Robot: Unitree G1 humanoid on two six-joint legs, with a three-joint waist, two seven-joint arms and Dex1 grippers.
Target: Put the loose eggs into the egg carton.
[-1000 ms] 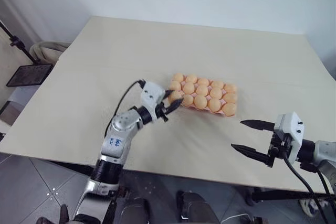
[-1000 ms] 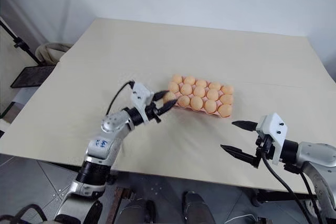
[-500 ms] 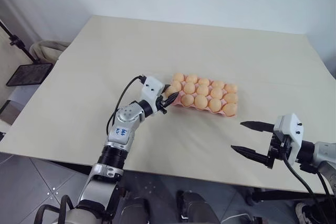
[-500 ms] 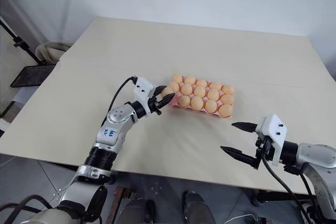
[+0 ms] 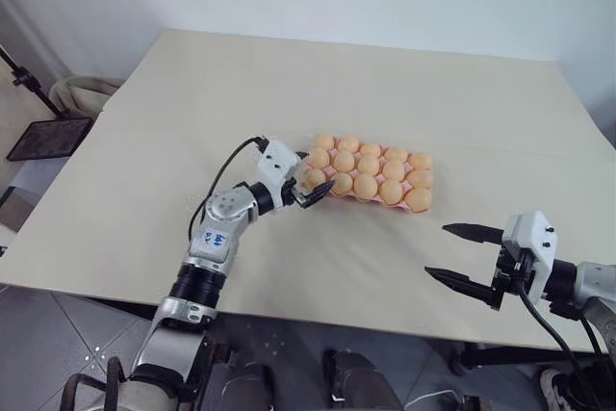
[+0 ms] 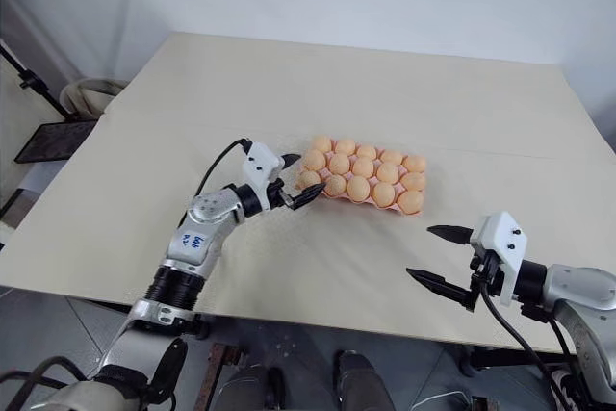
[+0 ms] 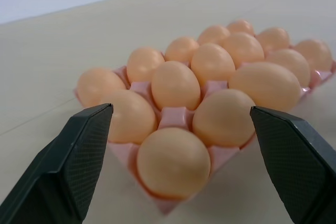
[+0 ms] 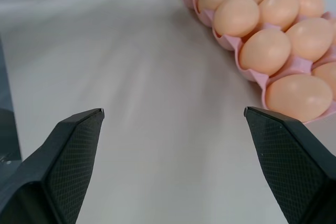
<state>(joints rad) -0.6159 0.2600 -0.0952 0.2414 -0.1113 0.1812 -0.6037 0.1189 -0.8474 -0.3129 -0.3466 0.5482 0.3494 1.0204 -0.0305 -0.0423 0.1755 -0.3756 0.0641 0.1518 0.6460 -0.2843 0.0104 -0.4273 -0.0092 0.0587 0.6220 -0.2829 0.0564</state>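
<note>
start with the table [image 5: 192, 103]: you've got a broad pale top with the egg carton [image 5: 435, 201] sitting roughly at its centre, a flat pink tray of three rows by five. every cup you can see in it carries an egg, and you won't find a loose egg lying on the table around the carton, so judge the job as at or near its end.

your left gripper [image 5: 313, 173] is at the carton's left short end, fingers spread wide and holding nothing. in the left wrist view, the corner egg [image 7: 173, 162] sits in its cup between the two fingers [image 7: 79, 156] without either touching it. it looks seated, though you should check that it sits as low as its neighbours.

your right gripper [image 5: 460, 253] hangs wide and empty near the table's front edge, well apart from the carton's front right corner.

on handling: the eggs [image 6: 358, 172] look light, smooth and rounded, so expect them to slip and roll if nudged, and treat them as fragile. if you must reseat one, take it across its middle with a gentle close. the carton looks light enough to slide if you push on it, so back the left gripper straight off.
</note>
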